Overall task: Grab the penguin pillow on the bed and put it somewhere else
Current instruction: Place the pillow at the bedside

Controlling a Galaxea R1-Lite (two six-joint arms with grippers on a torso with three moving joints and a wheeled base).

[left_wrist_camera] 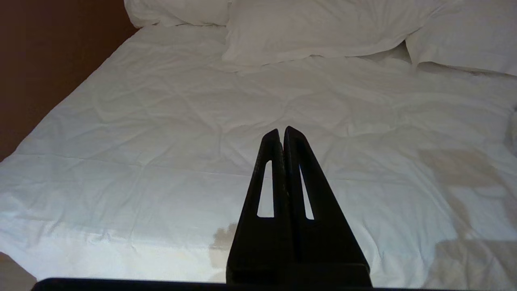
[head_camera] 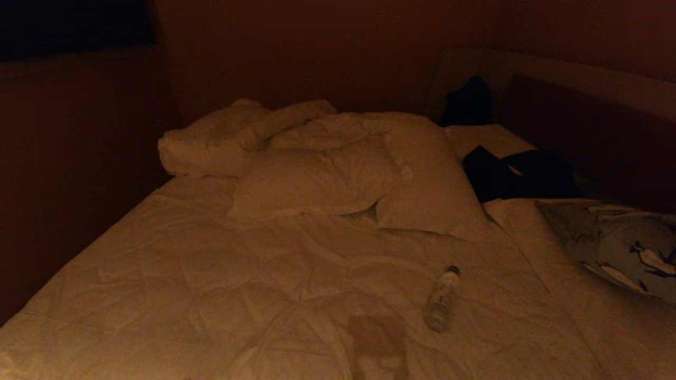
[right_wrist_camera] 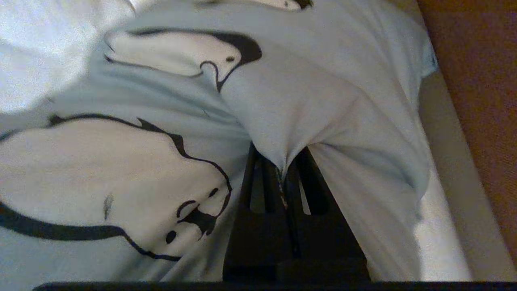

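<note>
- Letting go comes next; the bed [head_camera: 211, 274] is big and bare at 9 o'clock.
- Your penguin pillow [head_camera: 623, 248] sits at 3 o'clock.
- Your right gripper [right_wrist_camera: 282, 178] pinches its cloth; let go.
- Your left gripper [left_wrist_camera: 281, 133] is pressed together, parked.

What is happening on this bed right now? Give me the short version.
The right gripper is shut on a fold of the penguin pillow, pinching its cloth between the fingers. In the head view the pillow sits at the right side of the bed, near the headboard. The left gripper is shut on nothing and hangs over bare bedding. Two white pillows, some dark clothing and a plastic bottle also lie on the bed.
</note>
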